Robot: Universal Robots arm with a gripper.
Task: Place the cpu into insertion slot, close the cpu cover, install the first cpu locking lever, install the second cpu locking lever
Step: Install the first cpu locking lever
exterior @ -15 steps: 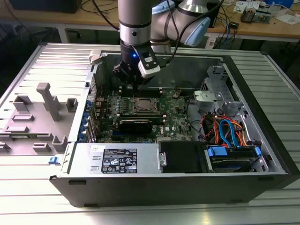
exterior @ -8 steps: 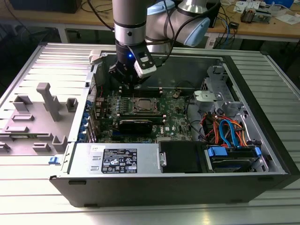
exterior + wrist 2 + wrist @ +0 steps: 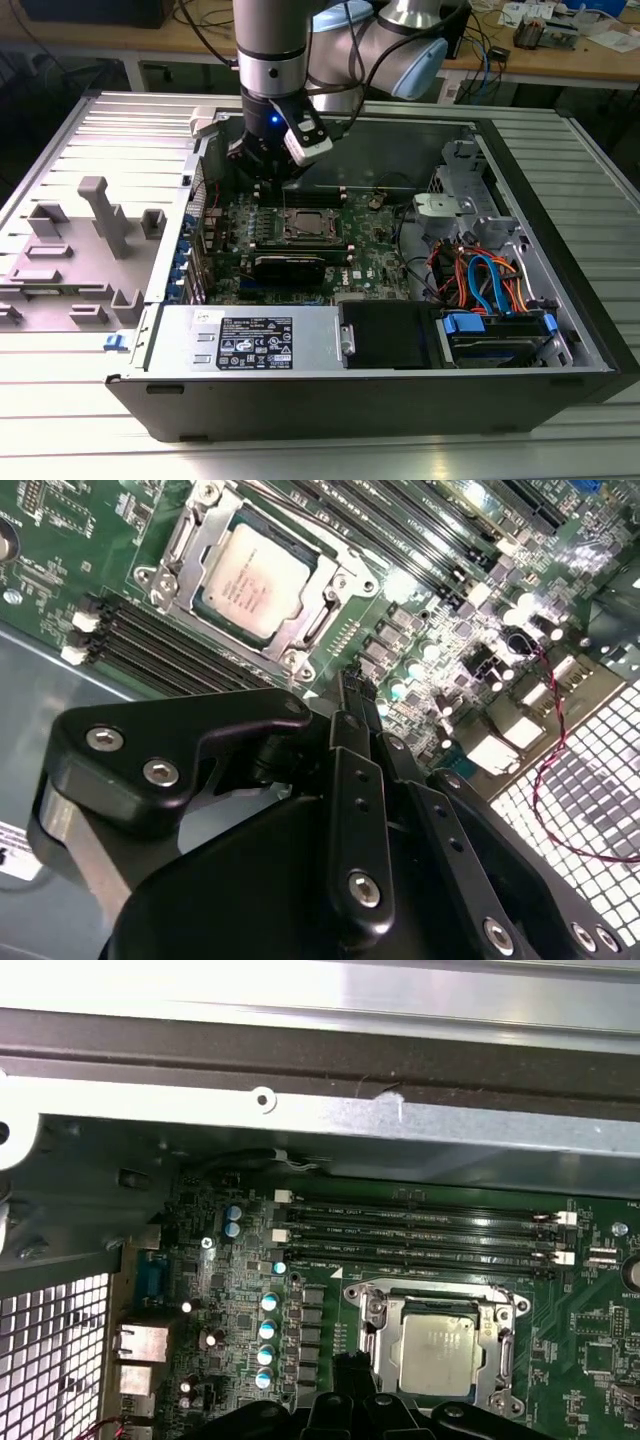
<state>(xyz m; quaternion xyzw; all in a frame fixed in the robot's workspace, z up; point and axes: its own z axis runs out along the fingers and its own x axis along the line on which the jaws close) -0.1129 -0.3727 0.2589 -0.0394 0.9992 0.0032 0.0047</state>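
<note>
So the cpu (image 3: pixel 252 575) is seated in the insertion slot (image 3: pixel 160 578), silvery top up, roughly mid-board on the green motherboard (image 3: pixel 40 590) inside the open computer case (image 3: pixel 330 400) that is laid on its side on the counter (image 3: pixel 80 410). The cpu cover (image 3: pixel 322 620) looks to be folded down flat around the chip, with the chip's top showing through the open middle. Whether the locking levers are hooked can't really be told from these angles.

The tool (image 3: pixel 347 688) is hung above the board, just beside the socket toward the exterior view's left and far side. Its tips look pressed together with nothing clamped between them, and no contact with the board is seen.

Handling-wise, just a guess: the chip is probably light and rigid, but fragile underneath, so it's best taken by its side edges only and never slid across the socket. The cover is thin sheet metal on a hinge, likely a bit springy, so it's best pressed on the frame, not on the chip. Slippery bare metal should be expected all round, and the small parts crowded near the socket could easily be clipped.
</note>
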